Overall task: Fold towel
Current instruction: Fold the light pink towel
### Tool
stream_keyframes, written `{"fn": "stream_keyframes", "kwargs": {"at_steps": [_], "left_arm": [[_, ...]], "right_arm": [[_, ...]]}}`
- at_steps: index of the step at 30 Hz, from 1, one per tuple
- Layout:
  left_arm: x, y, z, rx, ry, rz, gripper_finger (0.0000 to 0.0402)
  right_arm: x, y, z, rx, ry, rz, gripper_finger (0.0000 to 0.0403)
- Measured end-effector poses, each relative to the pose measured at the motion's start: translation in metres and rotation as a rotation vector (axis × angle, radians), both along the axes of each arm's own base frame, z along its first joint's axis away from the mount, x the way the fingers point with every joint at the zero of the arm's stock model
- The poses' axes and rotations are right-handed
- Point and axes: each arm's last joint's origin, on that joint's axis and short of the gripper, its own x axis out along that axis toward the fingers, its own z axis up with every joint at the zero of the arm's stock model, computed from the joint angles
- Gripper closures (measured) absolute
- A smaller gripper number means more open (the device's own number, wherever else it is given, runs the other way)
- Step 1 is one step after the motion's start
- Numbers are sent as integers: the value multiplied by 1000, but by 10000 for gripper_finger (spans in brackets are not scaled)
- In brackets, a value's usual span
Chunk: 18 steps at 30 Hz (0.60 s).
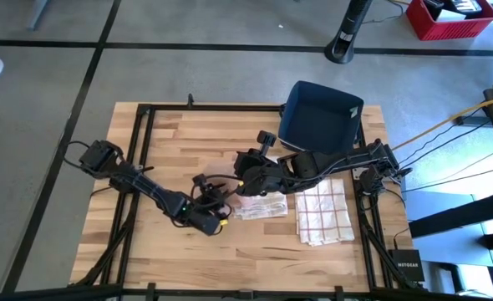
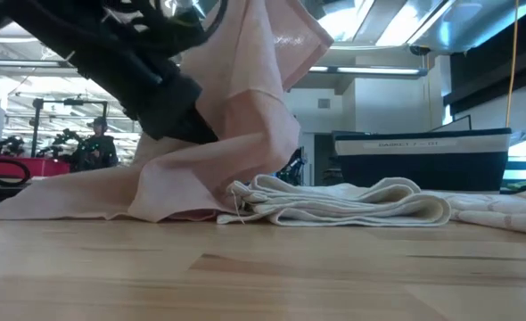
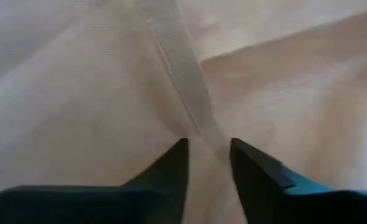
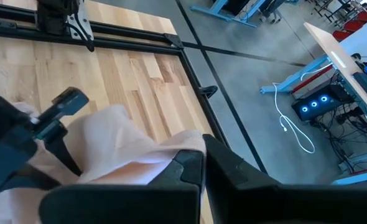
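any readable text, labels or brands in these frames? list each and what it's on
"NETGEAR": probably, small white letters on the black box on the table's right corner, high view; barely legible.
Lettering on the dark bin's front rim, low view: too blurred to read.
Towels, table and arms: no text that can be made out.

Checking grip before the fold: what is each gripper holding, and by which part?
The right gripper pinches the pink towel by an edge; the left gripper straddles its hem.
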Motion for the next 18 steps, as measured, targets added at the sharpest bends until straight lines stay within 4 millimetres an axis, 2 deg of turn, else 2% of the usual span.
{"fn": "stream_keyframes", "kwargs": {"at_steps": [4, 6, 11, 15, 18], "left_arm": [[-3, 6, 0, 64, 93, -16, 382], [-8, 5, 8, 84, 101, -29, 390], [-34, -7, 63, 108, 55, -83, 399], [-69, -12, 115, 75, 1, -174, 401], [-98, -8, 144, 6, -52, -222, 401]], "right_arm": [[0, 0, 0, 0, 0, 0, 391], [0, 0, 0, -1, 5, 0, 391], [-3, -1, -3, -10, 40, 0, 391], [-3, 0, -3, -3, 51, 7, 391], [-3, 0, -4, 8, 54, 17, 391]]}}
